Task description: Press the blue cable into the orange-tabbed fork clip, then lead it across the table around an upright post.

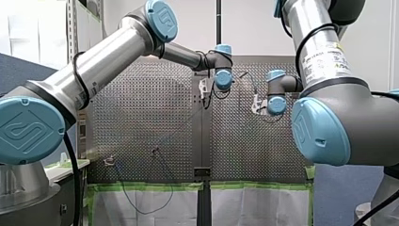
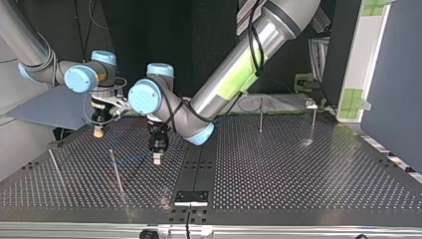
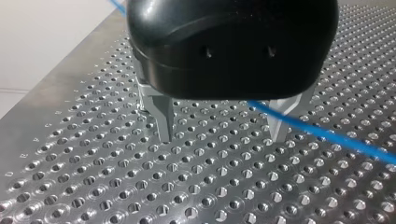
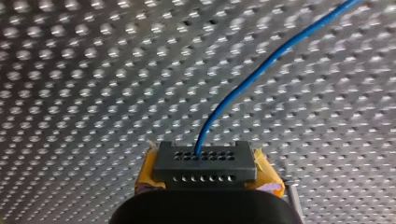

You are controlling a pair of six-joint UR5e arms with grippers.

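A: My right hand [image 4: 205,156], what state?
B: Pinching the black block at the blue cable's end between yellow pads [image 4: 148,173]; the cable runs off over the worktop [image 4: 70,93].
A: My left hand [image 3: 222,135]?
B: Spread, cable crossing one metal finger [image 3: 276,133]. The top view, unlike the wrist views, shows upright posts [image 2: 117,172].

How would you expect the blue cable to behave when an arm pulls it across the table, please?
Probably floppy yet slightly springy: the blue cable leaves my right gripper in a smooth curve, without kinks. Likely light, as it looks thin against my left gripper. Its smooth jacket may let it slide between those open fingers.
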